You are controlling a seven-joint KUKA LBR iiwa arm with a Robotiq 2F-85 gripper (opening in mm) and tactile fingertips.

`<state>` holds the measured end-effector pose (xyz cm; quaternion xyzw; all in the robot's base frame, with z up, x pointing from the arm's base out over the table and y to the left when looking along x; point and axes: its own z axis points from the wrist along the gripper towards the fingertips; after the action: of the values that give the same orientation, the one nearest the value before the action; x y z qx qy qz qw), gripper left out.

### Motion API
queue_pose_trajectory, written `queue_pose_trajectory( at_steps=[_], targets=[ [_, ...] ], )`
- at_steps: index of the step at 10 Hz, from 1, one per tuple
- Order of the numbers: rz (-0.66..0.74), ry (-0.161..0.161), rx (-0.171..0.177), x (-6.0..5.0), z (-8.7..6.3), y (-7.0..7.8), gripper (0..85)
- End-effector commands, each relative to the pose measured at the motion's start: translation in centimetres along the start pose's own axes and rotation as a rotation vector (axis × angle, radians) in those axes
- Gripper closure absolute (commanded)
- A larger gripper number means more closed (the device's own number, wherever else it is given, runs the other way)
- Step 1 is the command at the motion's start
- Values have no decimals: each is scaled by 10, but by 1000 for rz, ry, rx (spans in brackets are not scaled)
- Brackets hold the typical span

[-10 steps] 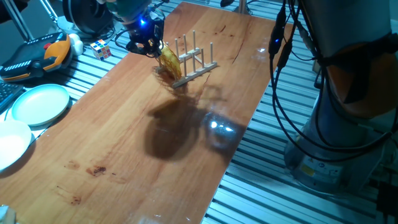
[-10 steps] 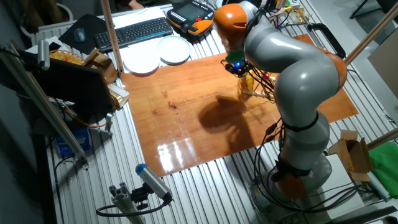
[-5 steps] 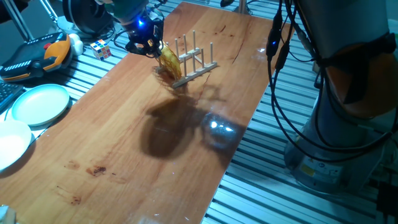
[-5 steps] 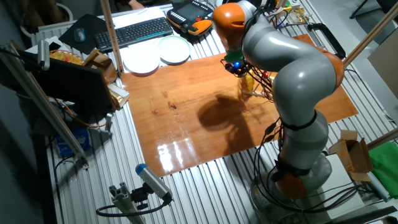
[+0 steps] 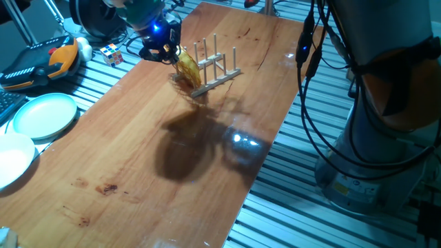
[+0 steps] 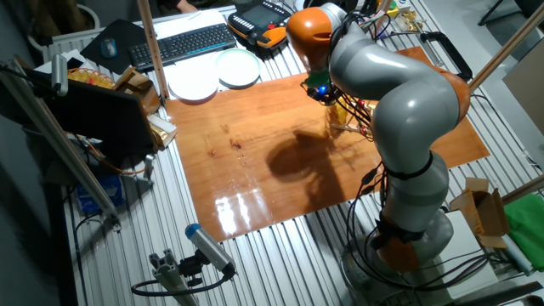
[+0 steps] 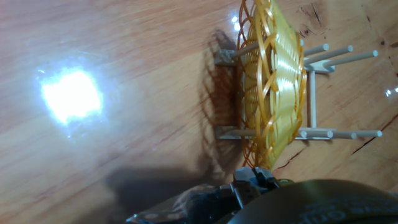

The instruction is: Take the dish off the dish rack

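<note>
I am looking at the dish (image 7: 272, 87) standing on edge in the dish rack (image 7: 314, 93), slotted between the thin pegs near one end of the rack, and the rack itself is sitting toward the far end of the wooden surface (image 5: 179, 165) in one fixed view. The gripper (image 5: 162, 49) is hanging right at the dish's upper rim there, with a blue light glowing on the hand, and in the other fixed view the gripper (image 6: 321, 92) is tucked under the grey and orange arm (image 6: 399, 93) just beside the dish (image 6: 339, 110). In the hand view the yellow weave is filling the middle of the frame, tilted slightly against the pegs, with the dark body of the hand blurring along the bottom edge (the jaws are shut at the rim). Off the surface, on the slatted metal beside it, a pale green plate (image 5: 45, 114) and a white plate (image 5: 12, 158) are lying side by side, with a small puzzle cube (image 5: 113, 54) further along.
</note>
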<state>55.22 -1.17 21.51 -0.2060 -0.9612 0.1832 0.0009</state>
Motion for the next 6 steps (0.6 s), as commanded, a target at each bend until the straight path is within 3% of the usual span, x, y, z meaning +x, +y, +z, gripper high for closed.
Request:
queue_pose_trajectory(
  at_steps=[1, 6],
  targets=[
    [0, -3, -1, -1, 1, 1, 843],
    [25, -4, 3, -3, 2, 5, 843]
  ],
)
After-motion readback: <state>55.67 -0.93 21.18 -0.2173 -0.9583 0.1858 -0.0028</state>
